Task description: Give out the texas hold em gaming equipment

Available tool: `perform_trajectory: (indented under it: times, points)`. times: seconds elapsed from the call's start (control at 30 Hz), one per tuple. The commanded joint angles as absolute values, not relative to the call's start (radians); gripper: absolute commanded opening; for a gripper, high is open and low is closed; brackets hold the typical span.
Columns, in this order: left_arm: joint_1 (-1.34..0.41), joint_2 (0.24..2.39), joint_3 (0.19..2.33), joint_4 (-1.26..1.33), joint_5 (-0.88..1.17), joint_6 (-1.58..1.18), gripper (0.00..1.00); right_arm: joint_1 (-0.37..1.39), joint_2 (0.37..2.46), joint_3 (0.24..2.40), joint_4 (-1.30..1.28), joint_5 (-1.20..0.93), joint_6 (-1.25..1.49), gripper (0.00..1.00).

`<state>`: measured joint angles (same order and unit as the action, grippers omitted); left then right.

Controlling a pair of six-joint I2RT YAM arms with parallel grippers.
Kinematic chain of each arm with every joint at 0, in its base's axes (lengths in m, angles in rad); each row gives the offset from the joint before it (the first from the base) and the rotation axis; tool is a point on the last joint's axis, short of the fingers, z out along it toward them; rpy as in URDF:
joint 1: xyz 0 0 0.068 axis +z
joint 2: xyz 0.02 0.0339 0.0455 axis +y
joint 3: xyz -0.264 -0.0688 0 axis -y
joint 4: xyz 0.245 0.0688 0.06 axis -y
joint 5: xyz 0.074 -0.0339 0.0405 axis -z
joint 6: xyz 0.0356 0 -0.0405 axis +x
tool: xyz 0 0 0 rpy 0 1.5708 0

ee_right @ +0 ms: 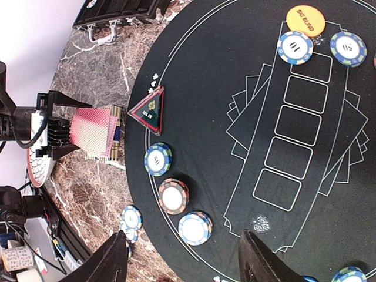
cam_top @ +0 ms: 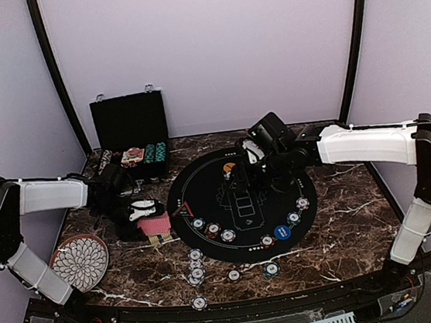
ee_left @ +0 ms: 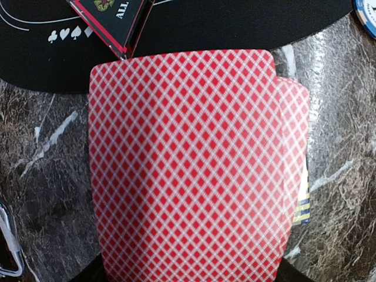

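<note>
My left gripper [cam_top: 143, 211] is shut on red-backed playing cards [ee_left: 188, 170] just left of the round black mat [cam_top: 240, 205]. The cards fill the left wrist view and hide the fingers; a second card edge sticks out on the right. The red-edged black triangle marker [ee_right: 149, 110] lies on the mat's left rim, close to the cards. My right gripper [ee_right: 185, 264] hangs open over the mat, above three chip stacks [ee_right: 173, 195] along the rim. An orange button [ee_right: 305, 21] lies at the mat's far side, a blue button [cam_top: 282, 232] at its near side.
The open black case [cam_top: 130, 132] stands at the back left with chips inside. A flower-patterned plate [cam_top: 81, 262] sits at the near left. Several loose chips [cam_top: 196, 265] lie on the marble in front of the mat. A blue and gold striped edge [ee_left: 301, 202] shows beneath the cards.
</note>
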<state>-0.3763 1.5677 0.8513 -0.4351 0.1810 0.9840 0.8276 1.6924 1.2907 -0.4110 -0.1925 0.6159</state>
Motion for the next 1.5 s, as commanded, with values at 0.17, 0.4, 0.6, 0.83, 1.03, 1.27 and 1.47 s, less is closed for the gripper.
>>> perform_trajectory:
  times: [0.17, 0.4, 0.6, 0.83, 1.03, 1.27, 1.47]
  points:
    - [-0.382, 1.5, 0.848, -0.445, 0.21, 0.975, 0.0, 0.845, 1.72, 1.292, -0.365, -0.219, 0.631, 0.64]
    - [-0.382, 1.489, 0.841, -0.437, 0.237, 0.962, 0.0, 0.847, 1.724, 1.282, -0.348, -0.232, 0.642, 0.64]
    - [-0.381, 1.468, 0.813, -0.408, 0.261, 0.958, 0.0, 0.851, 1.738, 1.289, -0.334, -0.247, 0.65, 0.64]
    - [-0.381, 1.486, 0.769, -0.345, 0.251, 0.967, 0.0, 0.868, 1.804, 1.324, -0.293, -0.289, 0.669, 0.64]
    - [-0.38, 1.533, 0.732, -0.266, 0.218, 0.959, 0.0, 0.918, 1.969, 1.466, -0.311, -0.321, 0.66, 0.68]
    - [-0.38, 1.518, 0.716, -0.243, 0.224, 0.95, 0.0, 0.951, 2.098, 1.623, -0.329, -0.342, 0.653, 0.67]
    - [-0.38, 1.524, 0.728, -0.28, 0.216, 0.963, 0.02, 0.966, 2.158, 1.683, -0.338, -0.362, 0.642, 0.65]
